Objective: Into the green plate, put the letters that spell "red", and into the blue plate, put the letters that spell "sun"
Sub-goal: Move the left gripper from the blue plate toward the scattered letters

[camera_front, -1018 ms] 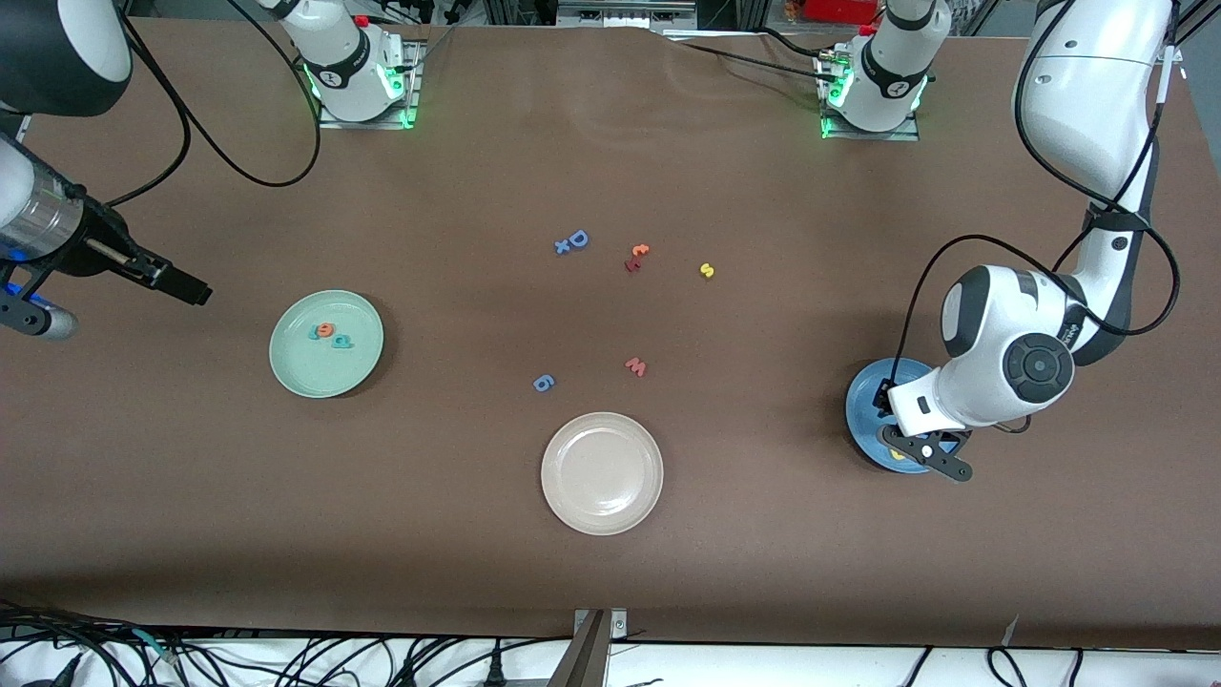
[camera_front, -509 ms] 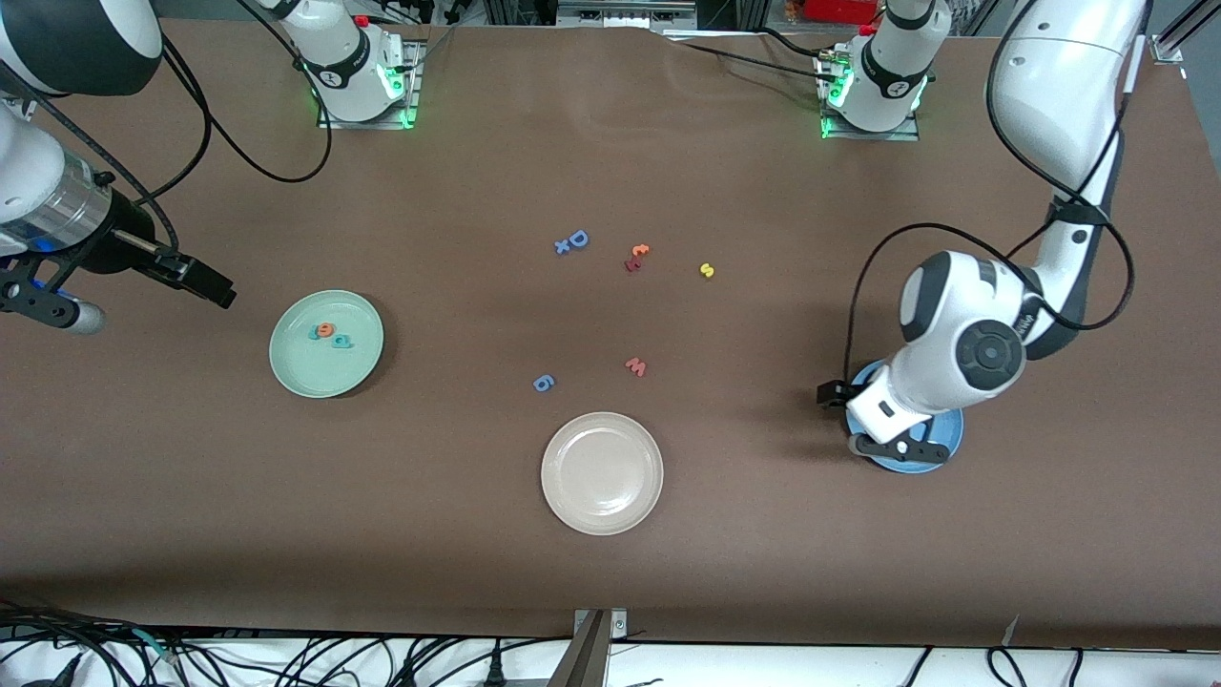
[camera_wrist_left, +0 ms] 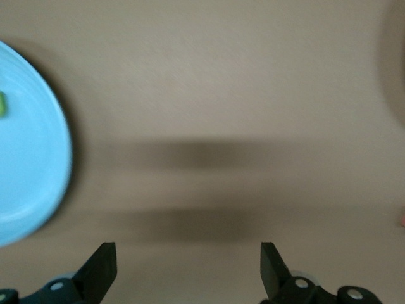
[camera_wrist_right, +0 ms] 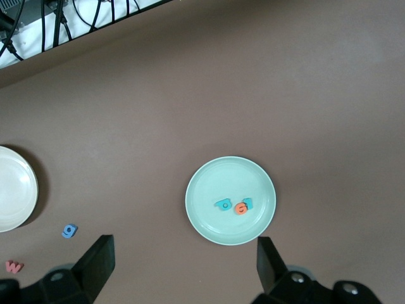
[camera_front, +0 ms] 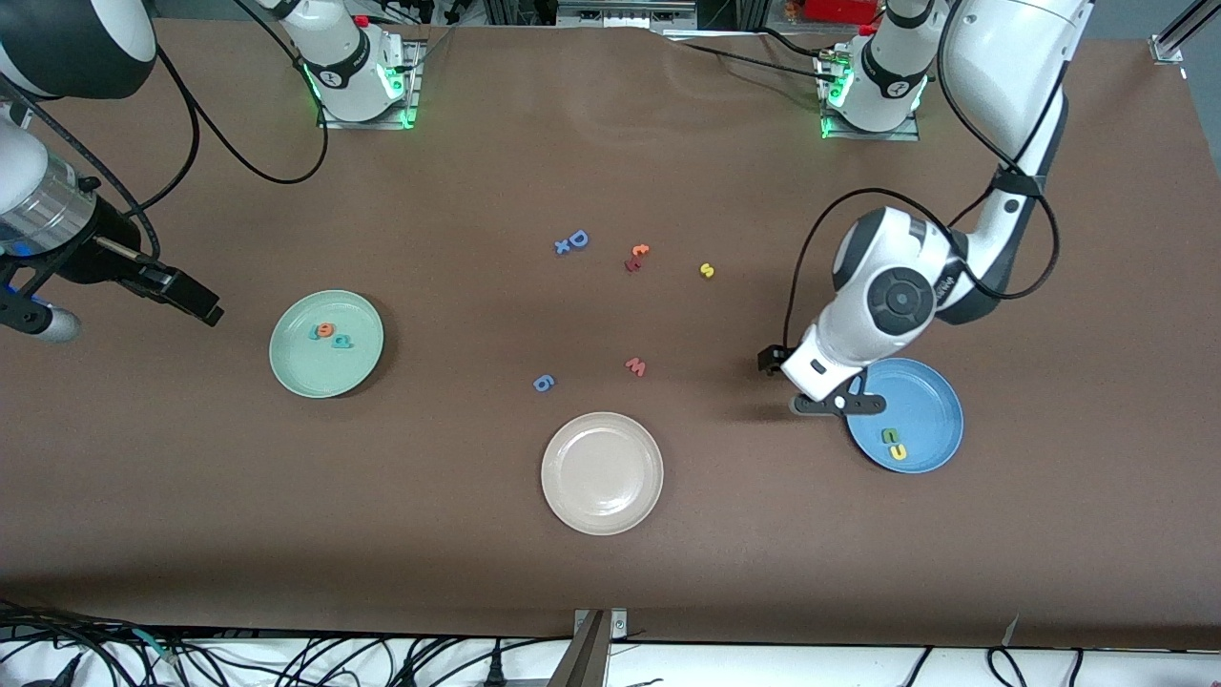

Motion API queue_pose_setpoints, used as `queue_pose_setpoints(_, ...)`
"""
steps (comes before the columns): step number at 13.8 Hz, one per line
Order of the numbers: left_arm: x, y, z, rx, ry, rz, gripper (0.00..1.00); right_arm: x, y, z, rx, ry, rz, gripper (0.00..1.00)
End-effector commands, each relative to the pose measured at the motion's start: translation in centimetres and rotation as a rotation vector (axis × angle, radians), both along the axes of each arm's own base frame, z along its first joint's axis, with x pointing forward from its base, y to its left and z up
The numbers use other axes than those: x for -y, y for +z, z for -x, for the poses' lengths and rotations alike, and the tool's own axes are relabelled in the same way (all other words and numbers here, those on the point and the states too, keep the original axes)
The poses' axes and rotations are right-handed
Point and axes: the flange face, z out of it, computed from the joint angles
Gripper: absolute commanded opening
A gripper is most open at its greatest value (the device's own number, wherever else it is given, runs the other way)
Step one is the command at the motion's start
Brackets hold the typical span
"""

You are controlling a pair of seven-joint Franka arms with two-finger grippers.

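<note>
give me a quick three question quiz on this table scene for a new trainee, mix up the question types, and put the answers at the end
1. True or false: the green plate already holds three small letters.
2. Multiple choice: which letter for the blue plate lies out on the table? A) yellow s B) yellow u C) green n
3. Short answer: what is in the cream-white plate?

Key
1. True: teal r, orange e and teal d lie in it.
2. A: the yellow s lies on the table, while the green n and yellow u are in the blue plate.
3. Nothing.
</note>
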Motion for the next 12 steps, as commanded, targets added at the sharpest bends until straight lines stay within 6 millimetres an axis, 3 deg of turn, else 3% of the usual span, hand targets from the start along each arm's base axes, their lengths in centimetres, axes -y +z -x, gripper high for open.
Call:
queue_pose_setpoints(1,1.6,0.1,4.5,0.059,0.066,0.022,1.00,0.2,0.5,0.1,0.011,0.006,-0.014,0.99)
queue_pose_setpoints(3,2.6,-1.3,7.0,0.084,0.082,0.033,1.00,0.1,0.5,0.5,-0.002,0.005,-0.012,0.99)
queue_pose_setpoints(5,3.6,-1.1,9.3,0.073,0.085,0.026,1.00,0.2,0.7,0.5,0.001,-0.001,-0.012,0.99)
queue_pose_setpoints(8,3.0,-0.6,12.8,0.072,0.044,-0.018,1.00,0.3,0.9,0.4,0.014,-0.006,-0.013,0.99)
queue_pose_setpoints(12,2.8,-0.8,15.6,0.057,0.034,-0.041,1.00,0.2,0.9,1.0,-0.012,-0.009,-0.011,0.99)
